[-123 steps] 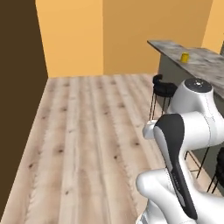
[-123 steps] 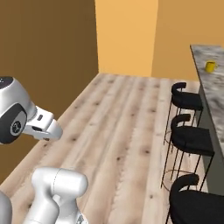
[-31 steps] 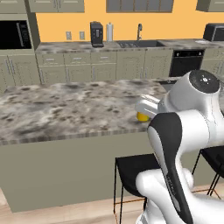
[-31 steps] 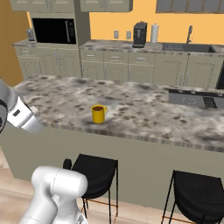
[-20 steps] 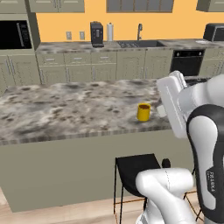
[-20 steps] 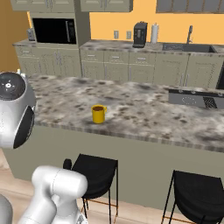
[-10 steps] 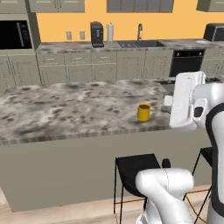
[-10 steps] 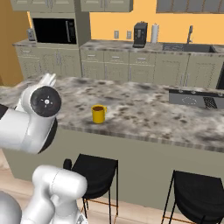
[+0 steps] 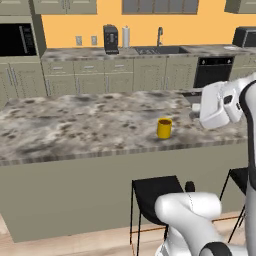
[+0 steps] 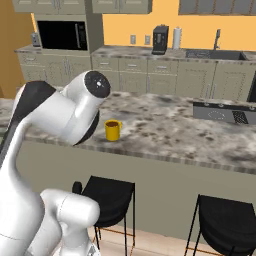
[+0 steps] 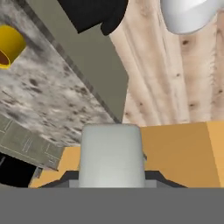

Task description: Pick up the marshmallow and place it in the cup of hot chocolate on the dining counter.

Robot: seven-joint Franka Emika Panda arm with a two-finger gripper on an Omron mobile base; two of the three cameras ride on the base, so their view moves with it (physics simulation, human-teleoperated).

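Gripper (image 11: 112, 173) closed narrow on marshmallow (image 11: 111, 153), white block at bottom centre of hand view; grip presumably for carrying it to cup. Cup of hot chocolate (image 9: 164, 128), yellow, stands upright on dining counter surface (image 9: 75, 125) near front edge, right of centre in left base view; upper left in hand view, well apart from marshmallow. Arm raised at frame right. Count: one marshmallow, one cup, two black stools (image 10: 109, 197) in right base view.
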